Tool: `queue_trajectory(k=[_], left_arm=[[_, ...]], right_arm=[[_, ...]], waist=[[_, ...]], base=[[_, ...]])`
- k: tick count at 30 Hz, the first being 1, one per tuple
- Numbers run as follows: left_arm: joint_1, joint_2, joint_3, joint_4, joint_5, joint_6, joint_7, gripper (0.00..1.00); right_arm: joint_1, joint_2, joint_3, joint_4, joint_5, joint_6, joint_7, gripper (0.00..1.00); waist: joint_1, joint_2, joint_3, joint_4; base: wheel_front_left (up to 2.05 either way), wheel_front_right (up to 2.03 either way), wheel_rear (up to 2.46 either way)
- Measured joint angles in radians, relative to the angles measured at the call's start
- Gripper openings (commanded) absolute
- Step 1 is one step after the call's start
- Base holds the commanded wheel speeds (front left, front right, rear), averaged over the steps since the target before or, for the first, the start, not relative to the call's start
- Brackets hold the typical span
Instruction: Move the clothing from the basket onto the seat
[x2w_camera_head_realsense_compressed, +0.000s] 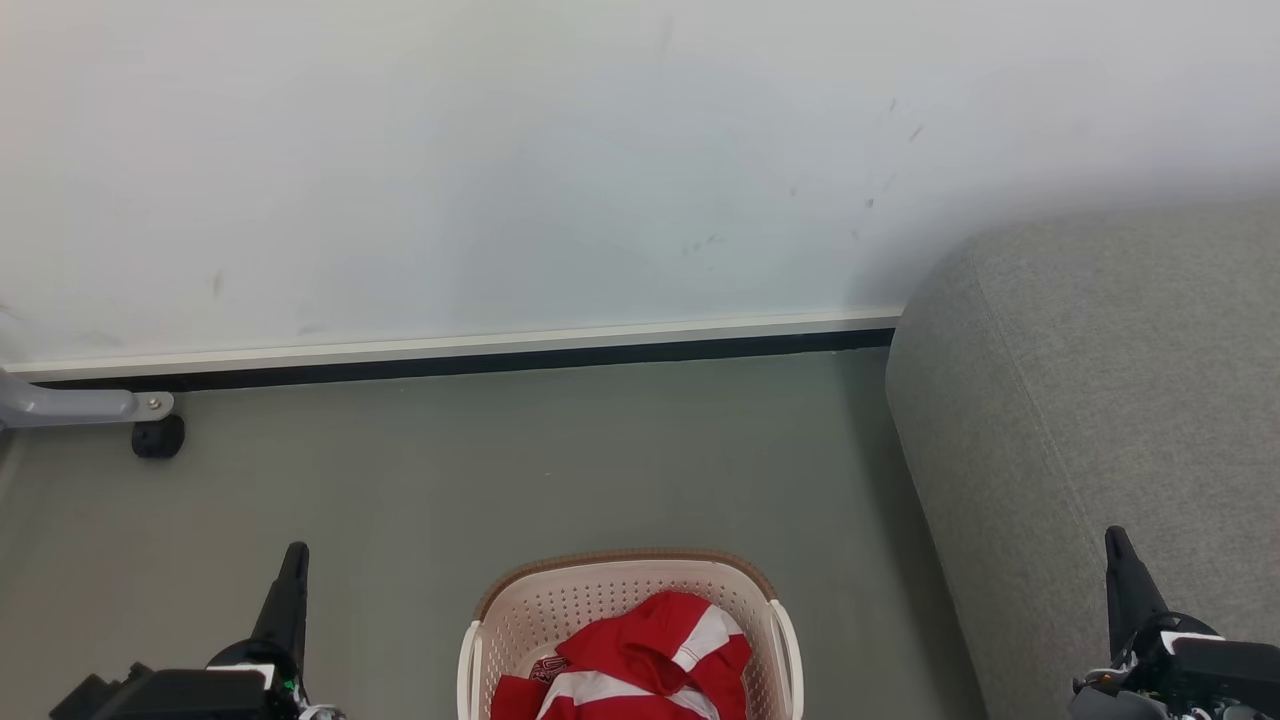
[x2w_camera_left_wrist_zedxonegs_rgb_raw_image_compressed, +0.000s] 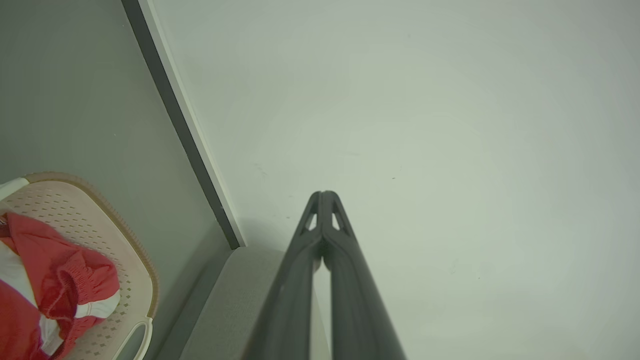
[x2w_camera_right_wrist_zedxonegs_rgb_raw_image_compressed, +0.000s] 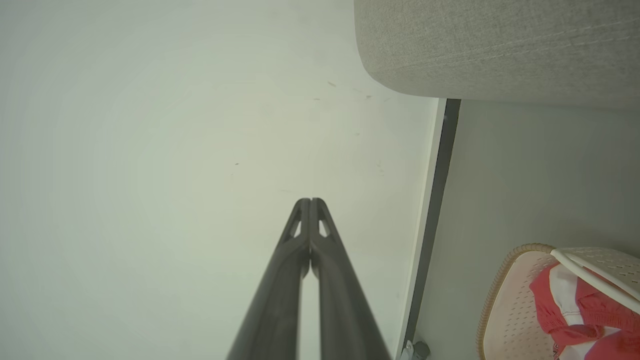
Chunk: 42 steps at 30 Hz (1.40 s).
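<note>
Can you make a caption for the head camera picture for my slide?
Red clothing lies in the basket beside the grey seat; left gripper and right gripper shut, holding nothing.

The head camera looks forward and down at the floor (x2w_camera_head_realsense_compressed: 520, 460), facing the wall (x2w_camera_head_realsense_compressed: 500, 150) from a moderate distance. The basket (x2w_camera_head_realsense_compressed: 625, 556) is cut by the frame at 6 o'clock and the seat (x2w_camera_head_realsense_compressed: 1100, 380) takes up 3 to 5 o'clock. The left hand (x2w_camera_head_realsense_compressed: 296, 552) rises at 7 o'clock and the right hand (x2w_camera_head_realsense_compressed: 1116, 538) at 5 o'clock. The left wrist camera sights along its own fingers (x2w_camera_left_wrist_zedxonegs_rgb_raw_image_compressed: 350, 280) at the wall, rolled so the basket lies at 8 o'clock. The right wrist camera does likewise, with the seat at 1 o'clock and the basket at 4 o'clock. All three views share the wall, skirting board (x2w_camera_head_realsense_compressed: 450, 348), basket and seat.
</note>
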Motion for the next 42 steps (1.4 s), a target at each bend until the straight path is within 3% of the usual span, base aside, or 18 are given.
queue_trajectory(k=[13,14,29,42], left_arm=[[0.000,0.000,0.000,0.000,0.000,0.000,0.000,0.00],[0.002,0.000,-0.001,0.004,0.000,0.001,0.000,1.00],[0.011,-0.007,-0.025,0.033,0.012,0.002,-0.022,1.00],[-0.030,0.030,-0.093,0.032,0.144,0.002,-0.090,1.00]], right_arm=[[0.000,0.000,0.000,0.000,0.000,0.000,0.000,0.00],[0.000,0.001,0.001,0.005,0.000,0.000,0.000,1.00],[0.014,0.010,0.012,0.031,-0.032,-0.002,-0.025,1.00],[-0.012,-0.021,0.068,0.030,-0.163,-0.002,-0.089,1.00]], waist=[[0.0000,0.0000,0.000,0.000],[0.0000,0.0000,0.000,0.000],[0.0000,0.0000,0.003,-0.001],[0.0000,0.0000,0.006,-0.001]], base=[[0.00,0.00,0.00],[0.00,0.00,0.00],[0.00,0.00,0.00],[0.00,0.00,0.00]])
